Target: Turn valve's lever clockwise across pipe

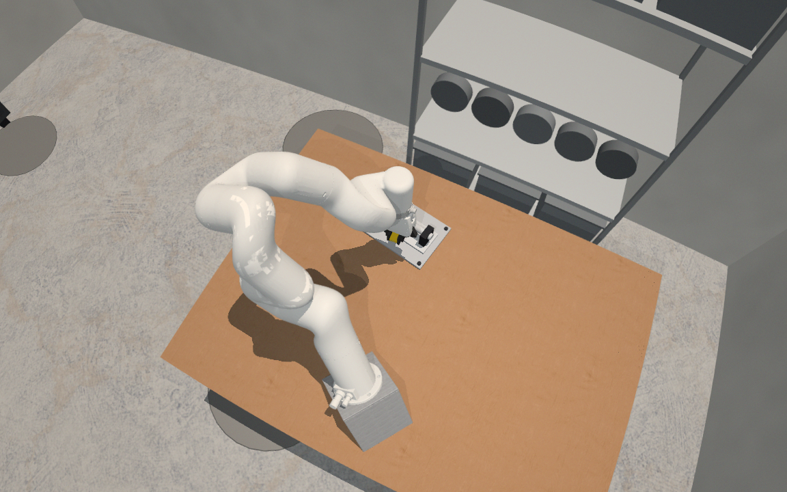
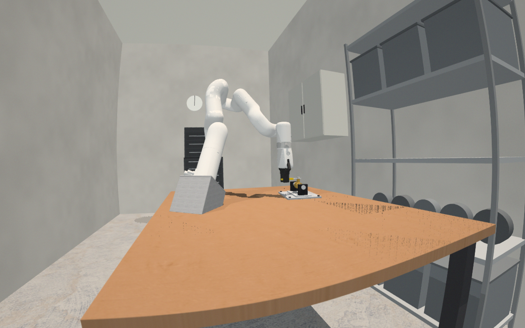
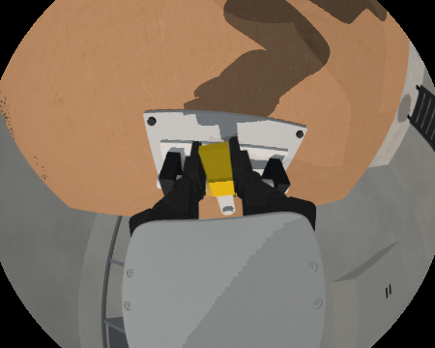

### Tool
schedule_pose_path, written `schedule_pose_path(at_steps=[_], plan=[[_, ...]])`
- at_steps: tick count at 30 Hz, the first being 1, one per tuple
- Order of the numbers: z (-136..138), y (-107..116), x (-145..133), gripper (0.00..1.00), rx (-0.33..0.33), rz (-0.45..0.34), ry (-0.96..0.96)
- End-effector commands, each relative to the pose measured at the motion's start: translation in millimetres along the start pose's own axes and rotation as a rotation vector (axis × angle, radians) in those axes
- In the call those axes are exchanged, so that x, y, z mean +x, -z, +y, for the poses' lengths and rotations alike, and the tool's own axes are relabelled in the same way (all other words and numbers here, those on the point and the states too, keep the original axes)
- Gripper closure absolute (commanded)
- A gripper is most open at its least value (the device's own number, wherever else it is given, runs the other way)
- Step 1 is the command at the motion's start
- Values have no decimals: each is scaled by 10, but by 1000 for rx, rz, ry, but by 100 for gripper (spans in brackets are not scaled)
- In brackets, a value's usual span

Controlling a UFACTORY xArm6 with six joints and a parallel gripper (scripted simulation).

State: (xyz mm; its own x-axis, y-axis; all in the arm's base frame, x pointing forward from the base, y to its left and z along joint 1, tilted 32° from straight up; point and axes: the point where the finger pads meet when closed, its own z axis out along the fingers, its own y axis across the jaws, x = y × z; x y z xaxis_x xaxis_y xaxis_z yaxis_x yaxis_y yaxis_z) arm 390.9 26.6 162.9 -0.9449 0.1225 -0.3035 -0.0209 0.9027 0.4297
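While the claw (image 3: 219, 184) grips the yellow lever (image 3: 217, 169) from both sides, its black fingers press the strip's long edges at the middle of the wrist view. Underneath lies the valve's pale base plate (image 1: 434, 244), near the desk's (image 1: 475, 342) far edge, just right of centre in the top view. A shelf rack (image 1: 543, 122) stands close behind that edge. Toward the lower right of the frame, bare desk stretches wide.
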Motion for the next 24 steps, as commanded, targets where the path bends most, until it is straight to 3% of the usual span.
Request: schedule_pose_path(at_steps=[1,24], plan=[[60,10,-9,100,-7,0,-27],[164,10,-18,100,-7,1,-157]])
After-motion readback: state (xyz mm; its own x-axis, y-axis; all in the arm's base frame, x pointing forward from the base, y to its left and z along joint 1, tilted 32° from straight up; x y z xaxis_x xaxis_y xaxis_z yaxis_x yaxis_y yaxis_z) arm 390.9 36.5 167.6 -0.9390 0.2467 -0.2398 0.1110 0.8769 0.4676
